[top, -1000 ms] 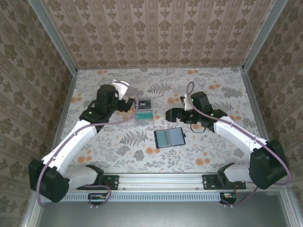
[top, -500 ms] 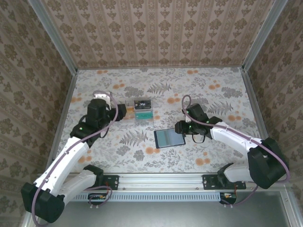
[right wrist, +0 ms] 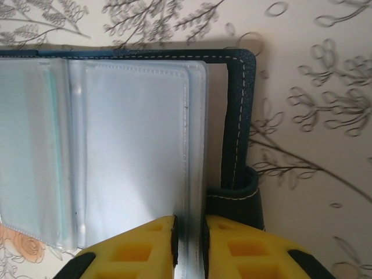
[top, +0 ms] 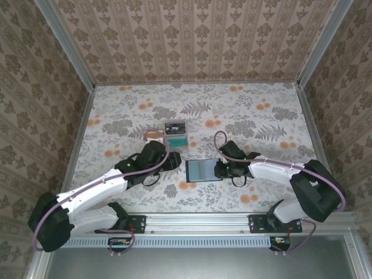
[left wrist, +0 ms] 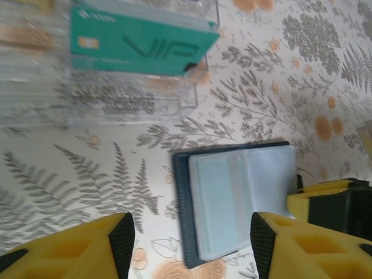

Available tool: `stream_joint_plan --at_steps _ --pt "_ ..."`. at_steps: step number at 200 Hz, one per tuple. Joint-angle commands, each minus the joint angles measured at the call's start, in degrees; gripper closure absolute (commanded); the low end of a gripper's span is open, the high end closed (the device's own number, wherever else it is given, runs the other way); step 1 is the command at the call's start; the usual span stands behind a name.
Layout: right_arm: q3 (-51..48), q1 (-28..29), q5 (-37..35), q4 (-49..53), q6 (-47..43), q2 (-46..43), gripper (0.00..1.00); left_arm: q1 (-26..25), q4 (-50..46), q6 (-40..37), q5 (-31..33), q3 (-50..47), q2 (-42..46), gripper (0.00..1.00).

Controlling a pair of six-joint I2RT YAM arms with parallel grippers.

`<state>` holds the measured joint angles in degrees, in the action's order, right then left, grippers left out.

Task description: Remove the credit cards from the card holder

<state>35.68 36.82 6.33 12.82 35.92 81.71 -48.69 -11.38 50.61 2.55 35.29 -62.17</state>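
Card holder [top: 203,170] lies open and flat on the worktop [top: 250,110], near centre, with the clear box [left wrist: 133,99] at its 11 o'clock.

- Long axis of the open holder runs about 9-to-3, spine 12-to-6, sleeves face up.
- Right end effector [right wrist: 189,232] is at the holder's 3 o'clock edge, so the holder lies at 9 o'clock from it. Its jaws are narrow, and the free edge of a clear sleeve [right wrist: 139,145] runs straight into the slit between them. I read that as a pinch on the sleeve page, not on a card.
- Left end effector [left wrist: 192,232] is just off the holder's 9 o'clock edge, so the holder lies at 3 o'clock from it. Jaws are apart with nothing between them.
- The right arm is nearer, already in contact. The left is just beside the holder, not touching as far as I can see.
- Credit cards: I can't pick out a clean card edge in the sleeves. The 9 o'clock page has a pale green tint that may be 1. The teal VIP card [left wrist: 139,40] sits in the clear box, not in the holder.

My read: the next move turns on the right side lifting that page from 3 o'clock while the left comes in from 9.

Versus 1 s ago:
- Both end effectors were wide open and further toward 12, the left over the clear box, the right at the holder's 1 o'clock.
- Both have since come in to the holder's 2 short edges.
- The left has part-closed and the right has nearly shut.
- The holder has nudged slightly toward 9.
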Motion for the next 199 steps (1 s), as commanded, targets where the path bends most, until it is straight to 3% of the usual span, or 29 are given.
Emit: stream_joint_plan --at_steps 1,27,78,147,199 --pt "-1.93 1.97 -2.50 0.81 3.40 0.14 0.79 -1.10 5.80 3.48 -4.18 -0.82 -3.03 0.45" --pt "-2.04 2.11 -3.41 1.74 4.32 -0.32 0.82 -1.95 11.03 5.16 -8.95 -0.76 -8.68 0.47" --pt "-2.00 2.27 -3.67 2.37 5.21 -1.17 0.82 -3.34 17.19 9.04 -12.29 -0.92 -17.70 0.53" --pt "-1.94 2.33 -3.24 2.08 5.28 -0.76 0.82 -3.30 21.53 10.24 -14.86 -1.80 -22.57 0.54" --pt "-2.02 2.38 -3.22 2.12 5.21 -0.59 0.82 -3.34 17.91 10.43 -13.67 -1.17 -23.42 0.55"
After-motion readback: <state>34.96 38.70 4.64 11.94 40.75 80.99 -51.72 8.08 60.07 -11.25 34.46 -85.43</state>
